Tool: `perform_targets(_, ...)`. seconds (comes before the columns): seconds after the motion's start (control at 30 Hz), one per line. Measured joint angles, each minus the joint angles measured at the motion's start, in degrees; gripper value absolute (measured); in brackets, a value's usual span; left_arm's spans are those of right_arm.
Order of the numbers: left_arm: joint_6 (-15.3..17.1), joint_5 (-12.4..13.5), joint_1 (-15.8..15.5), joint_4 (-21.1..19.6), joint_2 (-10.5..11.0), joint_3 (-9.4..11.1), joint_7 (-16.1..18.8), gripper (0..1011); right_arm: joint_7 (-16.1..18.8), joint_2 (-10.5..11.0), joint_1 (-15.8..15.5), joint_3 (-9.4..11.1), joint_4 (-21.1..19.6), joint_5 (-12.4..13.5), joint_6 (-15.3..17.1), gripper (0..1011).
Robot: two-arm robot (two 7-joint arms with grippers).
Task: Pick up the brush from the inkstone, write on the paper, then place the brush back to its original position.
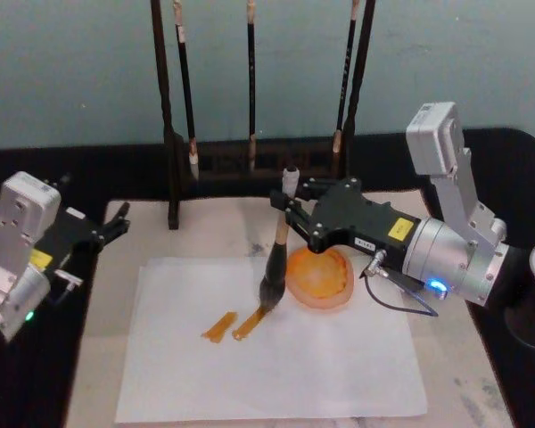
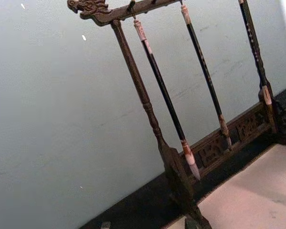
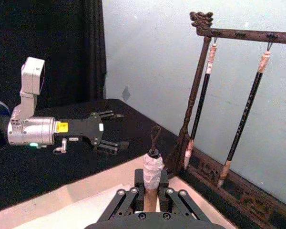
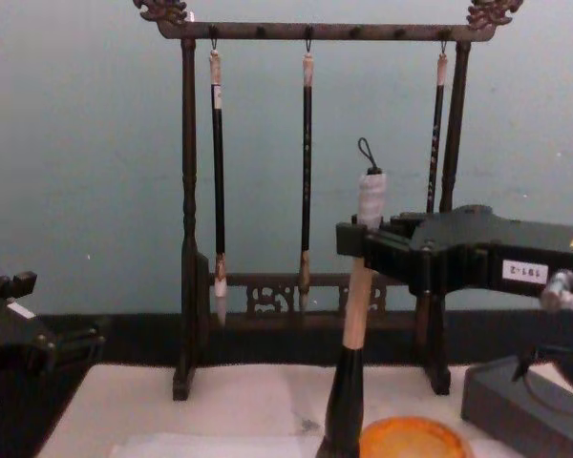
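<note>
1. The black table (image 1: 508, 169) carries a cream felt mat (image 1: 223, 223).
2. The paper (image 1: 294, 370) lies flat on the mat, at its near side.
3. A dark wooden brush rack (image 4: 186, 191) stands at 12 o'clock from the paper, with three thin black-handled brushes (image 4: 217, 172) hanging from its carved top bar.
4. The right arm reaches in from 3 o'clock, its forearm nearly level. It bears a yellow sticker (image 1: 399, 228) and a small white label (image 4: 527, 272); the label's digits are too small to read surely.
5. The right end effector (image 1: 287, 212) is closed on the brush (image 1: 276, 259), gripping the tan handle just below the white-wrapped end.
6. The left end effector (image 1: 118, 223) is at 10 o'clock from the paper, over the mat's corner, fingers spread and empty.
7. The brush stands almost upright, its tuft tip touching the paper near the middle.
8. The inkstone (image 1: 325, 281), a round orange dish, sits at 1 o'clock on the paper's far edge, just beside the brush's ferrule.
9. Two short orange-brown strokes (image 1: 218, 327) lie at 8 o'clock from the tip.
</note>
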Motion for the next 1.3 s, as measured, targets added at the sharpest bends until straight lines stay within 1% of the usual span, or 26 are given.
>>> perform_targets(0.23,0.0,0.0,0.0,0.0,0.0,0.0,0.0,1010,0.58,-0.14,-0.1,0.22,0.02,-0.01,0.28,172)
perform_targets(0.33,0.0,0.0,0.0,0.0,0.0,0.0,0.0,1010,0.84,-0.17,-0.37,0.43,-0.48,0.42,0.28,171)
perform_targets(0.4,0.0,0.0,0.0,0.0,0.0,0.0,0.01,1010,0.91,-0.2,-0.69,0.89,-1.01,1.18,0.27,171)
perform_targets(0.43,0.0,0.0,0.0,0.0,0.0,0.0,0.0,1010,1.0,-0.23,-0.91,1.39,-1.42,2.12,0.33,172)
perform_targets(0.5,0.0,0.0,0.0,0.0,0.0,0.0,0.0,1010,1.01,-0.21,-1.18,1.99,-2.1,3.18,0.4,171)
perform_targets(0.57,0.0,0.0,0.0,0.0,0.0,0.0,0.0,1010,0.98,-0.17,-1.29,2.17,-2.38,3.47,0.41,171)
perform_targets(0.67,0.0,0.0,0.0,0.0,0.0,0.0,0.0,1010,0.59,0.15,-1.77,3.15,-3.99,4.86,0.38,171)
perform_targets(0.8,0.0,0.0,0.0,0.0,0.0,0.0,0.0,1010,-0.04,0.45,-1.92,3.92,-4.91,5.91,0.34,172)
perform_targets(1.07,0.0,0.0,0.0,0.0,0.0,0.0,0.0,1009,-0.6,0.9,-1.89,4.09,-5.35,6.99,0.54,171)
perform_targets(1.17,0.0,0.0,0.0,0.0,0.0,0.0,0.0,1010,-0.87,0.49,-1.87,4.59,-5.03,8.89,1.15,172)
perform_targets(1.2,0.0,0.0,0.0,0.0,0.0,0.0,0.0,1010,-1.1,0.14,-1.89,5.14,-4.67,10.52,1.82,171)
perform_targets(1.27,0.0,0.0,0.0,0.0,0.0,0.0,0.01,1010,-1.49,-0.24,-1.95,5.99,-4.19,12.68,2.77,171)
perform_targets(1.3,0.0,0.0,0.0,0.0,0.0,0.0,0.0,1010,-1.97,-0.63,-2.03,7.0,-3.59,15.12,3.76,171)
